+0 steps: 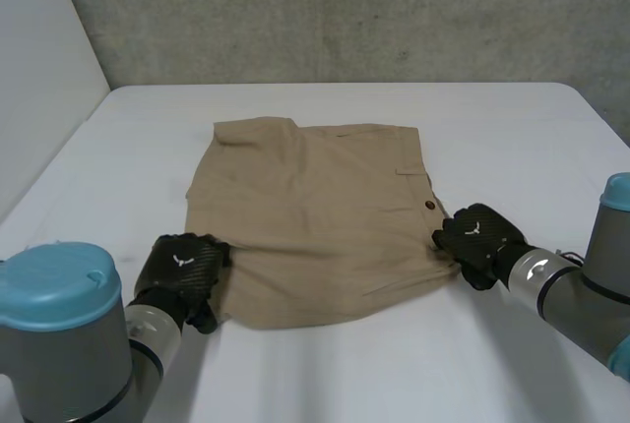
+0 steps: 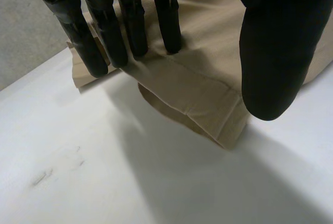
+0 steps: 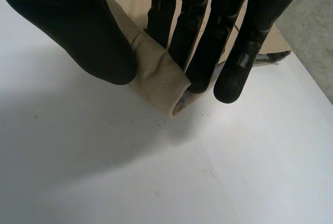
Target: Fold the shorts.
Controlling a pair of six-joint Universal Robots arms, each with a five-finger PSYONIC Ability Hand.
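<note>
Tan shorts [image 1: 315,216] lie flat mid bench [image 1: 512,138]. L robot hand [image 1: 182,268] at near-left corner: fingers [image 2: 99,41] straight, tips pressing cloth, thumb apart, not gripping. R robot hand [image 1: 477,238] at near-right corner, pinching shorts btwn thumb & fingers.

Tan shorts [image 1: 315,216] — flat, spread out

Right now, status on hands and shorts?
Left hand open, pressing shorts near corner. Right hand pinching other near corner. Shorts flat on table. Nothing in the way.
</note>
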